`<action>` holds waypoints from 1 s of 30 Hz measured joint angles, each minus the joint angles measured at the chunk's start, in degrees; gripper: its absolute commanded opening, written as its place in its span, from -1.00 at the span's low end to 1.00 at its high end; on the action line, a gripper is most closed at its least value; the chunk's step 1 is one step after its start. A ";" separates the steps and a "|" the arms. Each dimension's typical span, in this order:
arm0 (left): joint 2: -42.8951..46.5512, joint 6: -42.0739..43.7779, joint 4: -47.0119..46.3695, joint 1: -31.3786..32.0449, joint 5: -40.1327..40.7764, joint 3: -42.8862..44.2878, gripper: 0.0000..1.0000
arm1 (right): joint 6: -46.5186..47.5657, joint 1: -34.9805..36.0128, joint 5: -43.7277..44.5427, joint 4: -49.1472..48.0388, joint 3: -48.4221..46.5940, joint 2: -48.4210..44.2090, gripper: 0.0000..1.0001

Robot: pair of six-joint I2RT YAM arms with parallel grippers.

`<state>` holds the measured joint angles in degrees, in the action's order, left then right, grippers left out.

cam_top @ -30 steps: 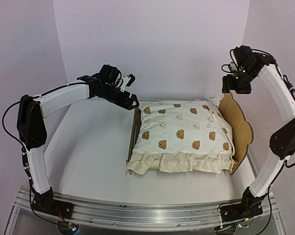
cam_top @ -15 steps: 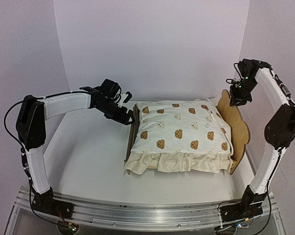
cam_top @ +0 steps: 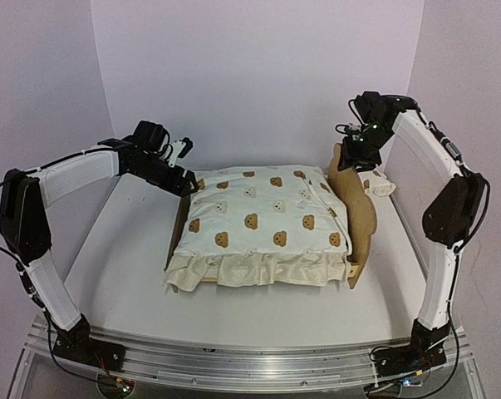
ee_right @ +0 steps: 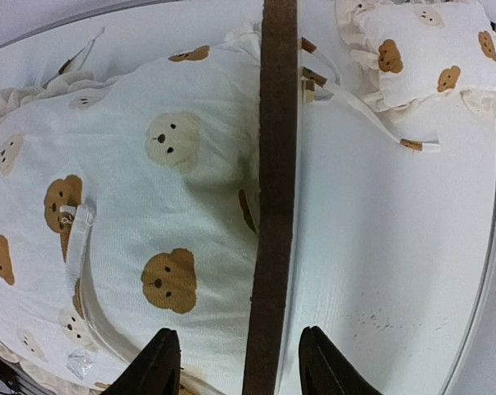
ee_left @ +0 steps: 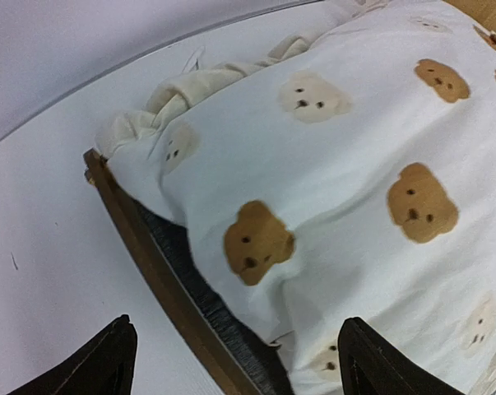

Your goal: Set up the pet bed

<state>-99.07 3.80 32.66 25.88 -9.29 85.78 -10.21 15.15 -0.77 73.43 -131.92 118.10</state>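
The pet bed point(cam_top: 258, 218) lies mid-table, its cream bear-print cushion point(ee_left: 354, 164) filling the plywood frame. The bear-ear headboard point(cam_top: 360, 208) stands at the bed's right end and the low footboard point(cam_top: 177, 237) at its left. My left gripper point(cam_top: 184, 170) hovers open at the far left corner. Its fingers straddle the footboard rail point(ee_left: 149, 263) and the cushion edge, with the left gripper point(ee_left: 235, 366) holding nothing. My right gripper point(cam_top: 356, 156) is open over the headboard's top edge point(ee_right: 276, 164), one finger on each side with gaps showing around the right gripper point(ee_right: 241, 370).
A small matching bear-print pillow point(cam_top: 380, 184) lies on the table behind the headboard, near the right wall, and shows in the right wrist view as the pillow point(ee_right: 420, 49) with loose ties. The white table point(cam_top: 121, 266) is walled at the back and sides.
The bed has slid left across the table, uncovering the small pillow behind the headboard. Both arms moved left with it, and the right gripper came down onto the headboard's top edge.
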 measured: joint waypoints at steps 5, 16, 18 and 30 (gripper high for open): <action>2.97 8.95 1.81 -0.10 -4.29 -0.77 0.55 | -0.52 1.46 3.08 -0.96 0.78 -0.94 0.27; 17.12 27.55 12.78 6.66 -9.60 -15.25 0.50 | -0.70 6.36 11.52 -7.85 17.26 -28.74 0.12; 17.62 28.74 13.92 9.08 -8.61 -16.93 0.51 | -1.44 12.88 10.67 -12.52 23.78 -34.13 0.10; 17.57 36.29 15.79 9.74 -2.94 -23.95 0.25 | -0.43 40.85 0.78 -41.90 52.00 -30.35 0.06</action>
<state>-81.49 40.10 48.45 35.62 -12.22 61.83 -10.65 56.00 0.01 31.54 -79.92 87.75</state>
